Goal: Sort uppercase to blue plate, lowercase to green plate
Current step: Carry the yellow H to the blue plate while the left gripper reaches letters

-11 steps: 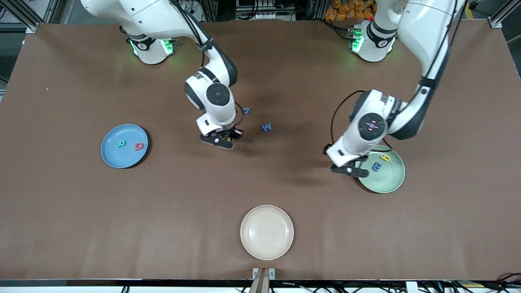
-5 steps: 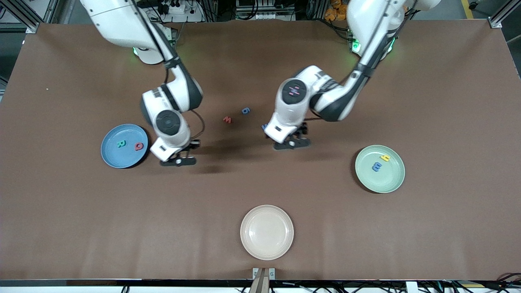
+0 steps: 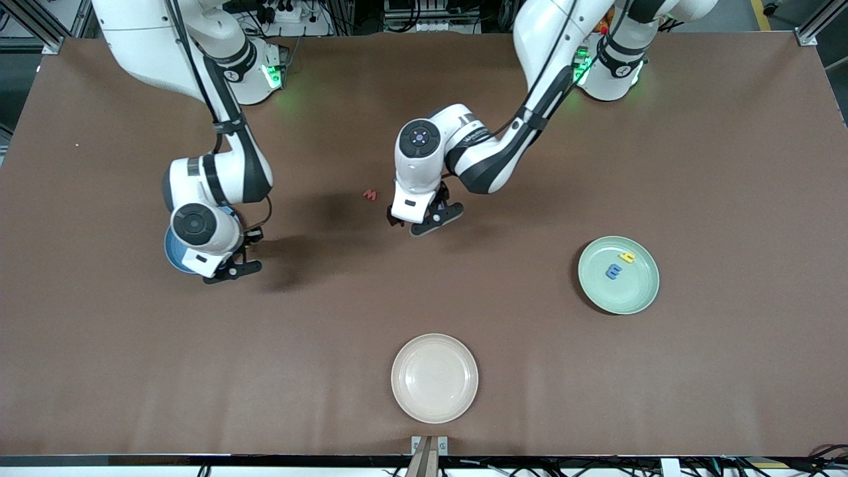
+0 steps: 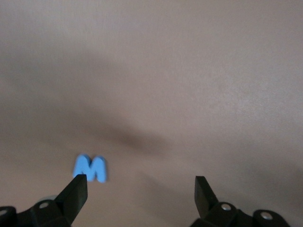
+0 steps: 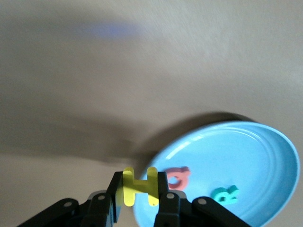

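Cream-pink plate (image 3: 434,377) sits nearest the front camera; farther up, toward the left arm's end, the green plate (image 3: 619,275) holds yellow y (image 3: 627,256) and periwinkle e (image 3: 613,271), both lying flat. Right gripper (image 5: 141,195) is clamped on the yellow H (image 5: 138,187), held upright with its crossbar level, over the rim of the blue plate (image 5: 246,165), where red Q (image 5: 178,177) and green R (image 5: 224,194) lie flat. Left gripper (image 4: 140,189), fingers spread and holding nothing, hangs over bare table mid-table with blue W (image 4: 91,168) flat just beside one fingertip; red w (image 3: 370,195) lies near it toward the right arm's end.
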